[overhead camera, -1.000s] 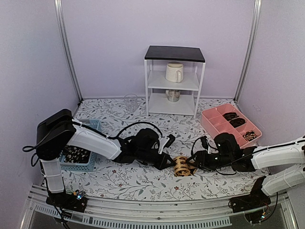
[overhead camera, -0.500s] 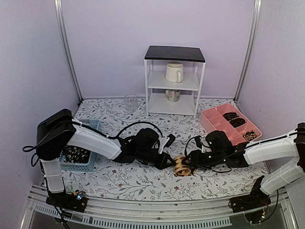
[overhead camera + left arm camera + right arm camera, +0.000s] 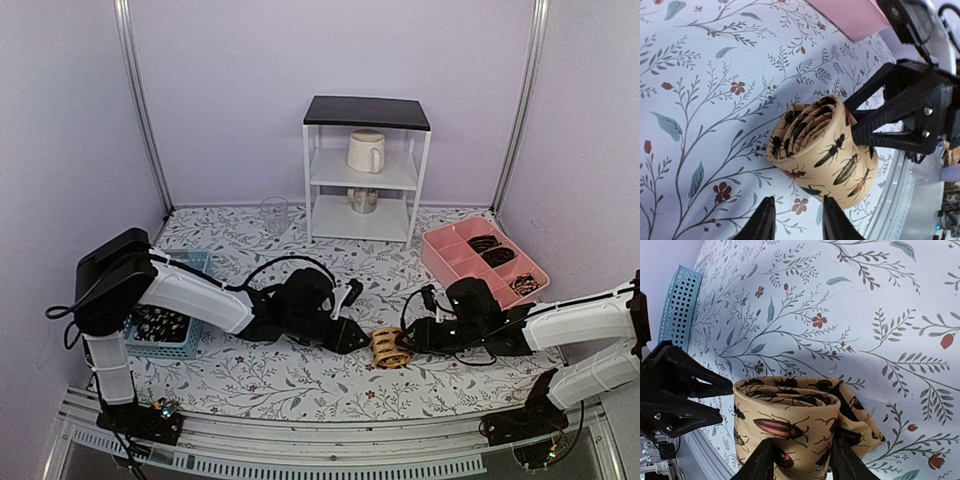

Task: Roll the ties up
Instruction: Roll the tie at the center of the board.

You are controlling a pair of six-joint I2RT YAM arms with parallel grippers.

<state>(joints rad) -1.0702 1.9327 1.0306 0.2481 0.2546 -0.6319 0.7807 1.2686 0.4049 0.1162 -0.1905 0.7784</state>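
Note:
One tan tie (image 3: 390,348) printed with dark insects stands rolled up on the floral tabletop between my two grippers. My right gripper (image 3: 408,340) comes from the right; in the right wrist view its fingers (image 3: 802,462) are open beside the roll (image 3: 790,415), not around it. My left gripper (image 3: 352,337) is just left of the roll. In the left wrist view its jaws (image 3: 797,222) are open, with the roll (image 3: 820,150) just beyond the tips. Dark speckled ties (image 3: 160,325) lie in the blue basket.
The blue mesh basket (image 3: 190,262) stands at the left under my left arm. A pink divided tray (image 3: 440,250) at the right holds dark rolled ties (image 3: 497,256). A white shelf unit (image 3: 365,170) with a mug and a clear glass (image 3: 274,213) stand at the back.
My right gripper pushed left toward the roll, then drew back slightly right. The rolled tie has shifted a little to the right with it. The left arm has barely moved.

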